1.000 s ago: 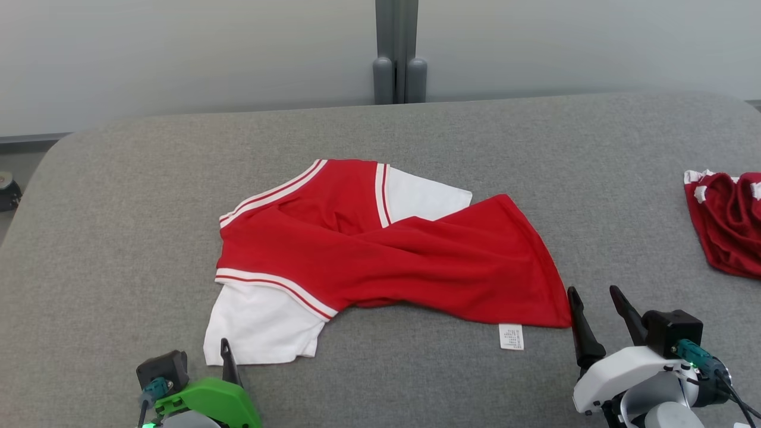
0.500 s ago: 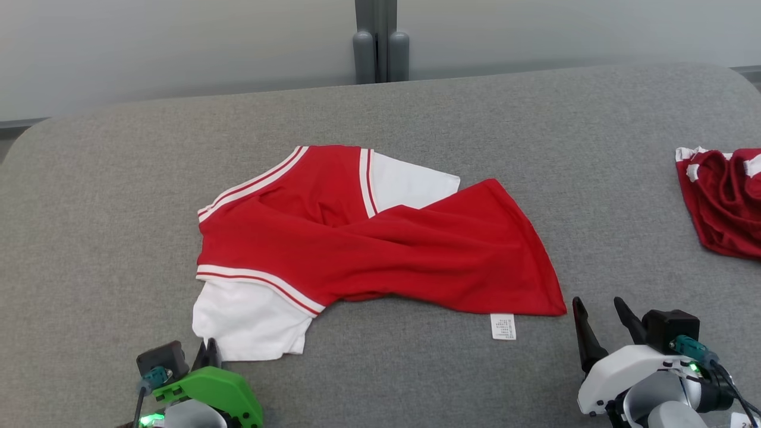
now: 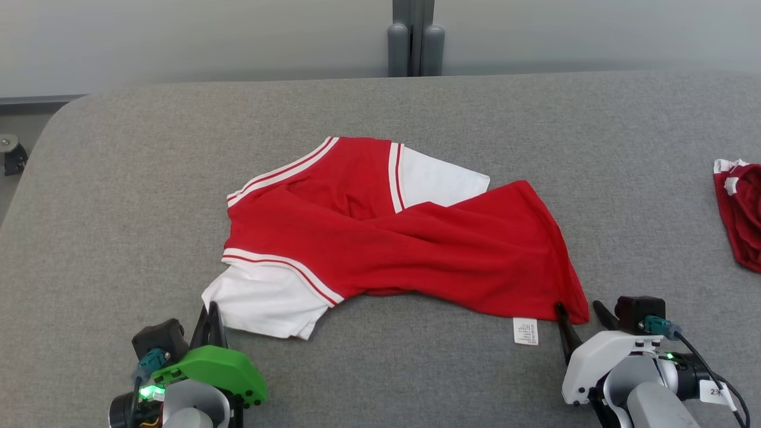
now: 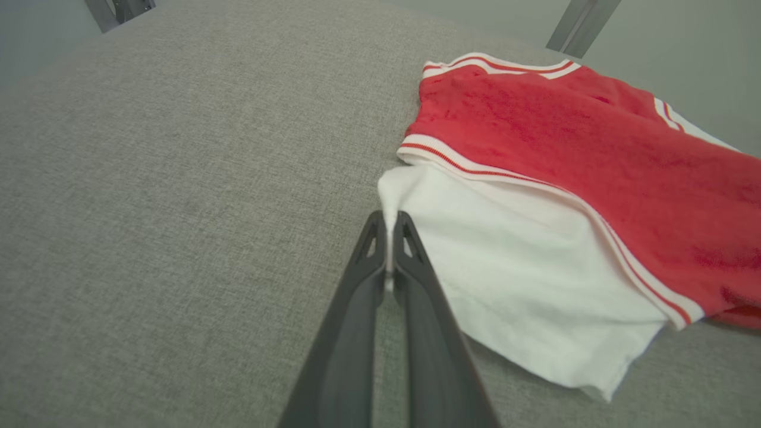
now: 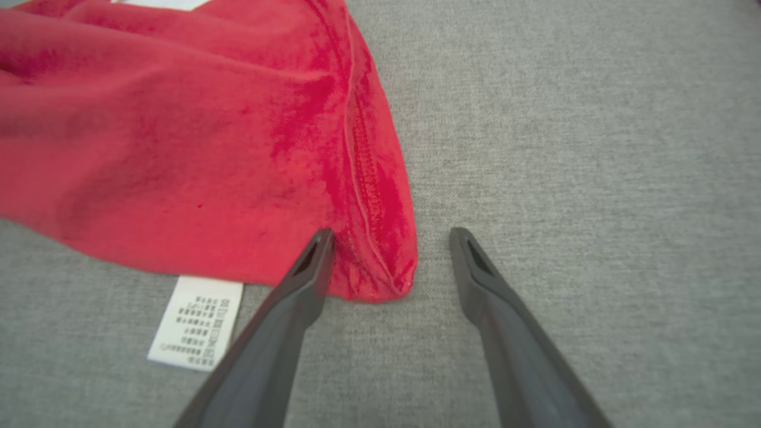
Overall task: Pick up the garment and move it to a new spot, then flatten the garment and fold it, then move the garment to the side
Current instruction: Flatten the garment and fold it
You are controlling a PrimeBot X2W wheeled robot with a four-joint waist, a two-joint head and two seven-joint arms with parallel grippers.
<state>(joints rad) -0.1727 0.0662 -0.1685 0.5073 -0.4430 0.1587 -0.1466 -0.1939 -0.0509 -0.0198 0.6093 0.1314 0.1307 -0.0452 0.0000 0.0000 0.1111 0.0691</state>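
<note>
Red-and-white jersey garment [image 3: 386, 238] lies rumpled mid grey fabric bench [image 3: 119, 178]; left gripper [image 3: 211, 308] has jaws clamped on its white sleeve edge, right gripper [image 3: 578, 309] jaws spread astride its red hem corner.

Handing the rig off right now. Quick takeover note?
Left gripper: shut on the white sleeve edge of the garment.
Right gripper: open, jaws astride the red hem corner, not closed.
The garment lies crumpled in the middle of the table, not lifted.
Done: left pinch only.
Left to do: close right, lift, move, flatten, fold, set aside.
</note>
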